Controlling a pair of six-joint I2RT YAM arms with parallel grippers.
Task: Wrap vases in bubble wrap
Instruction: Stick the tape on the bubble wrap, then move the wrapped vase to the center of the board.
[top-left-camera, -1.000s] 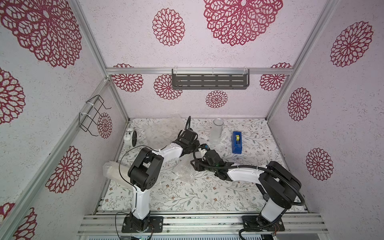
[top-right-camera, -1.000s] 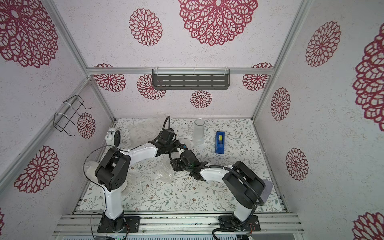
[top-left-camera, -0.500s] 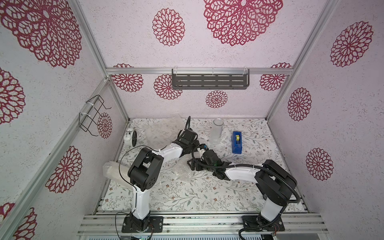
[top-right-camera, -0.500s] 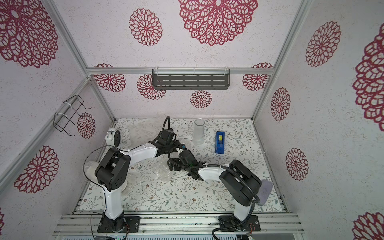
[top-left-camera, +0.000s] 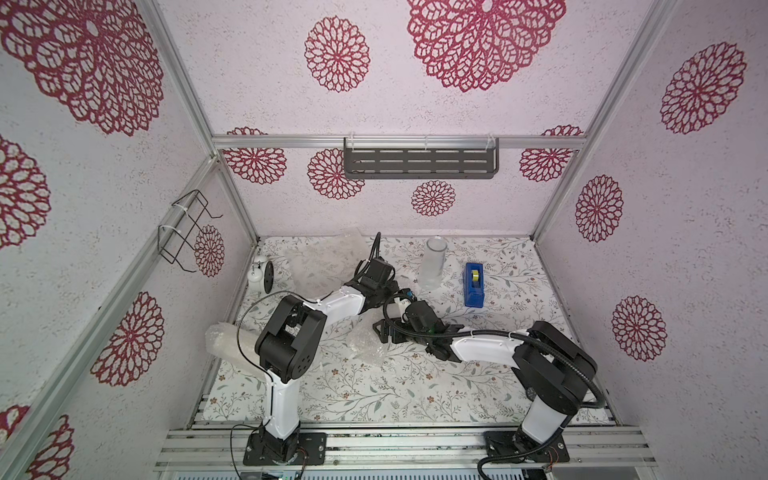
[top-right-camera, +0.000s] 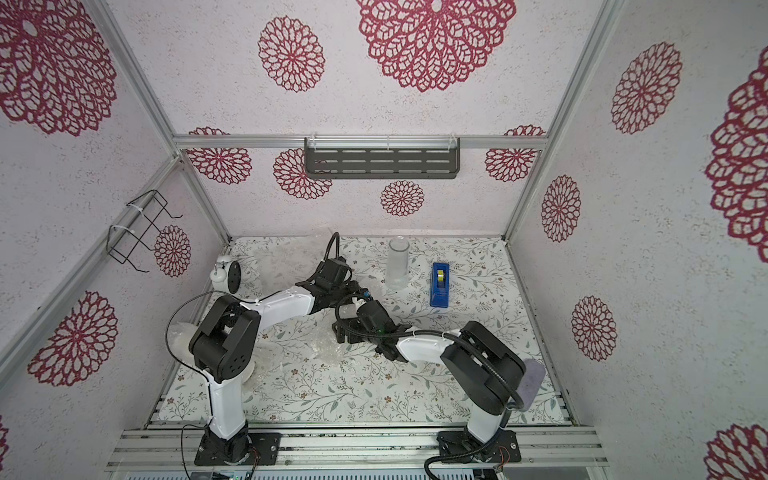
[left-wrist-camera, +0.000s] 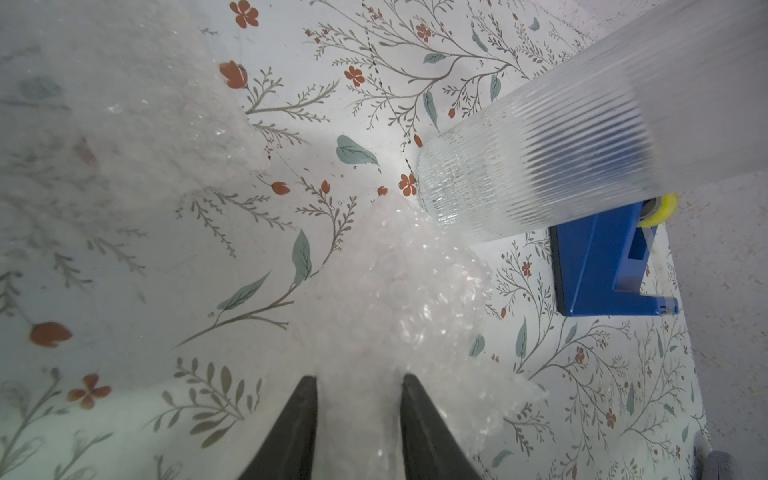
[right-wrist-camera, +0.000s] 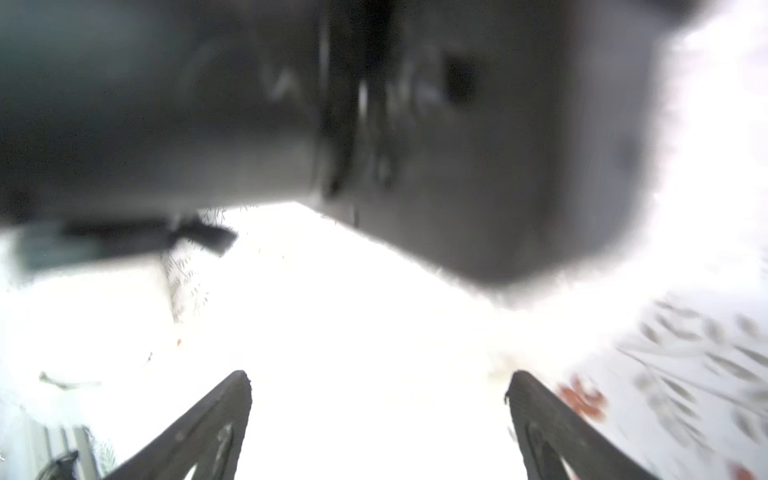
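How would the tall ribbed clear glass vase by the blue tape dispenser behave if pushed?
The tall ribbed clear glass vase stands upright on a narrow base, so a high push would probably tip it. Being a cylinder, it would likely roll afterwards. Glass looks rigid and breakable.

Bright and even in both top views, with soft light from above. Only faint shadows on the table (top-left-camera: 374, 399). Sharp in the middle, but bent and stretched near the edges. In the left wrist view, clear and sharp on the ribbed glass vase (left-wrist-camera: 540, 166) and the bubble wrap (left-wrist-camera: 407, 291), with tiny white sparkles on the bubbles and a soft grey shadow near the vase. In the right wrist view, far too bright: plain white glare over most of the table, smeared and blurry all over, with a dark fuzzy shape (right-wrist-camera: 415, 145) up close.
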